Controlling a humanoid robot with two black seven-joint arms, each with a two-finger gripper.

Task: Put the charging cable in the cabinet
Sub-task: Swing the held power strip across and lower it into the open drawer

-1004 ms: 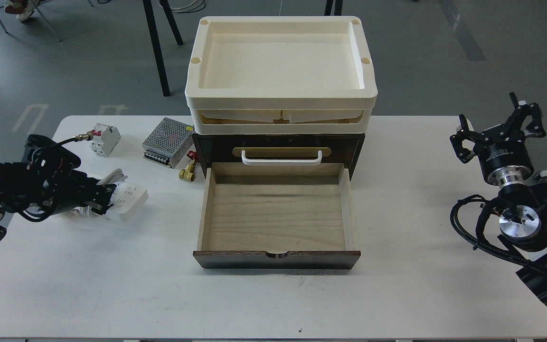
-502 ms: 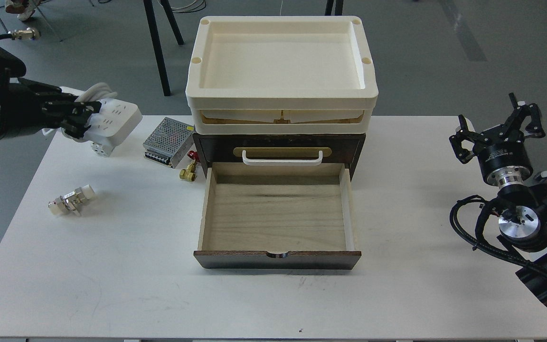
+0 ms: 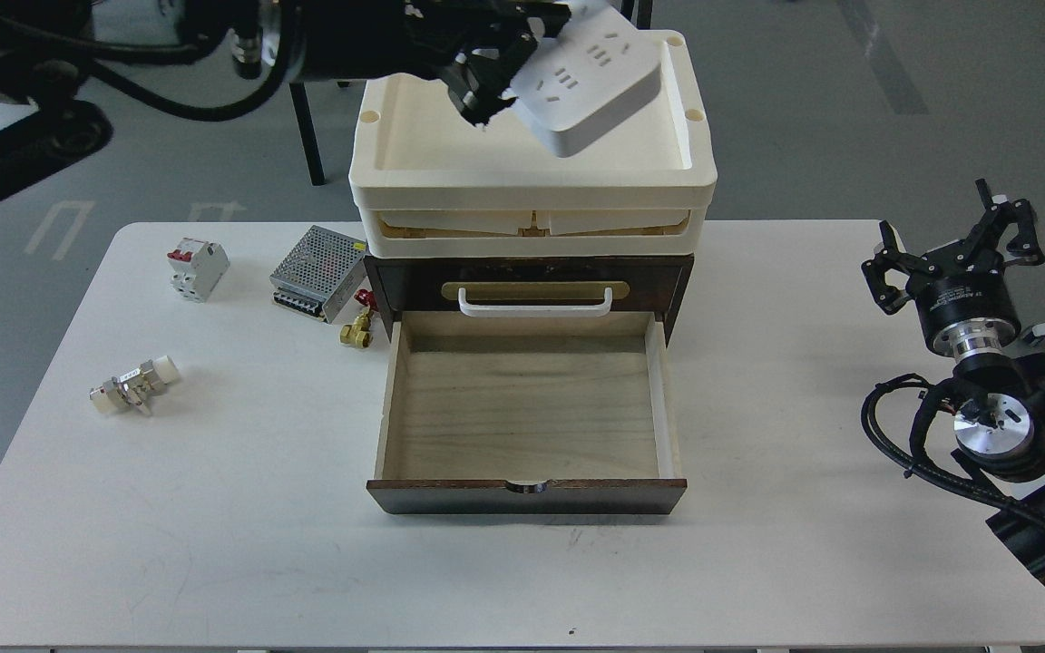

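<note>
— Grey floor runs behind a white desk (image 3: 214, 508). What sits nearest?

— At the front, the cabinet (image 3: 530, 281) has its drawer (image 3: 527, 413) pulled out toward me; the light wood inside is bare. Its dark front edge lies closest, with a small notch in the middle. Behind the drawer comes the white handle (image 3: 536, 304) on a brass plate.

— And to the sides?

— Left of the drawer, well apart, lies a small connector (image 3: 134, 385). Further back stand a brass valve (image 3: 356, 331) just beside the cabinet, a perforated metal box (image 3: 318, 272), and a white-and-red breaker (image 3: 198, 268). On the right, the right tool (image 3: 956, 249) hangs over the desk's far right edge, fingers spread wide, holding nothing.

— Where is the cable?

— Highest and furthest. Two cream trays (image 3: 532, 186) are stacked on the cabinet, and above the top tray the left tool (image 3: 491, 68) grips the cable (image 3: 588, 82) at its left end. The white strip tilts, sockets facing up, in the air over the tray, not touching it. The cord is hidden.
</note>
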